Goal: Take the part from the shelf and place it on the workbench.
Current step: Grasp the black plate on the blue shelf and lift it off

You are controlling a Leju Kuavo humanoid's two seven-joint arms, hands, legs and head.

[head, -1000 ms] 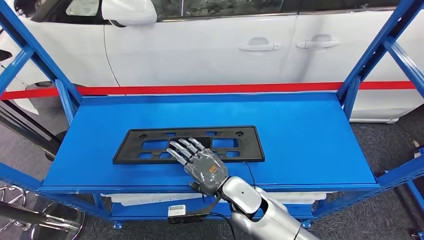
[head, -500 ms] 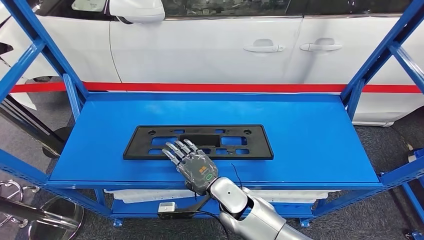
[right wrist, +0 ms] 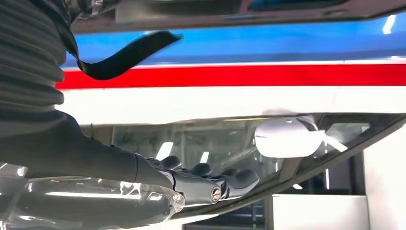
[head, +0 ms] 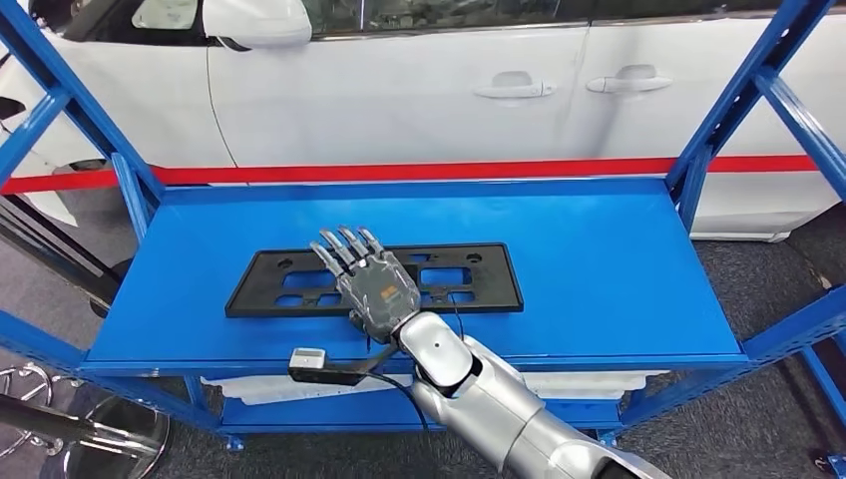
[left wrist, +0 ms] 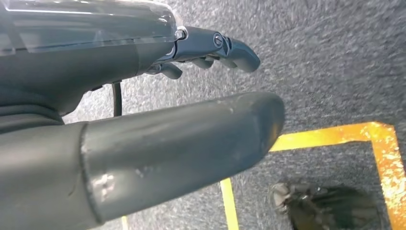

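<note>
Black plastic, the flat slotted part (head: 374,280) lies on the blue shelf (head: 599,269), with the right robot hand (head: 364,279) raised over its middle, fingers spread and holding nothing. The left wrist view shows the left robot hand (left wrist: 158,110) loosely spread and empty above grey floor with yellow tape (left wrist: 335,134).

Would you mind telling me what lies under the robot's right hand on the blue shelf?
The black part lies flat on the blue shelf, under the right hand. The hand covers its middle, so contact cannot be judged.
</note>
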